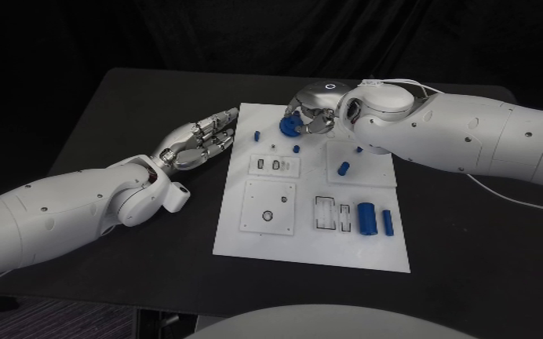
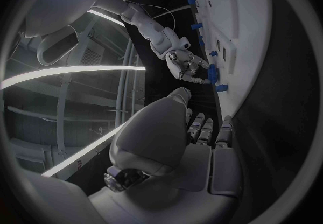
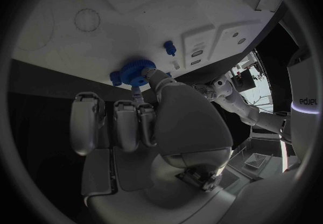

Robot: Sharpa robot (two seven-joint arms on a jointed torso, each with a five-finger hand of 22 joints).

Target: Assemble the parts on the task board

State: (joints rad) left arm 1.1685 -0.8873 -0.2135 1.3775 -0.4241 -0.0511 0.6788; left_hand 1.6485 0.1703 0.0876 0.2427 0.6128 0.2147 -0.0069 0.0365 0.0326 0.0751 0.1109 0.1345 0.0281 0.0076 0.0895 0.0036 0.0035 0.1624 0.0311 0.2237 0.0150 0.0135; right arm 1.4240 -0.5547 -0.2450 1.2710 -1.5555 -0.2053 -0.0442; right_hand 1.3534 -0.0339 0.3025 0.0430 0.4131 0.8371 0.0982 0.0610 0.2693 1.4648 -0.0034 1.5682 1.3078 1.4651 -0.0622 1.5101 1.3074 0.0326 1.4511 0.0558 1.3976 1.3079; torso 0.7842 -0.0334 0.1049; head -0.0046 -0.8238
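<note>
Nearest me in the head view is the near edge of the board (image 1: 311, 256), a white plate lying flat on the black table (image 1: 125, 268). I see two blue cylinders (image 1: 366, 218) lying side by side near its right edge, just beside a framed slot with pale pieces in it. Left of that sits a square insert (image 1: 269, 207) with a small oval hole, and above it a smaller block with two slots. Further back I pick out a small blue peg (image 1: 343, 169) on the right-hand square panel, another blue peg (image 1: 256, 136) standing near the board's far left corner, and a tiny blue piece (image 1: 297, 149) between them. My right hand (image 1: 314, 111) hangs over the far edge of the board, grasping a blue gear (image 1: 291, 125); in the right wrist view the gear (image 3: 134, 72) is pinched at the fingertips, right against the board's edge, with a blue peg (image 3: 169, 48) near it on the white surface. I cannot tell whether the gear touches the board. My left hand (image 1: 202, 141) lies just off the board's left edge, fingers stretched out and slightly apart, holding nothing; the left wrist view shows its fingers (image 2: 205, 128) reaching along the dark table beside the board (image 2: 249, 25).
</note>
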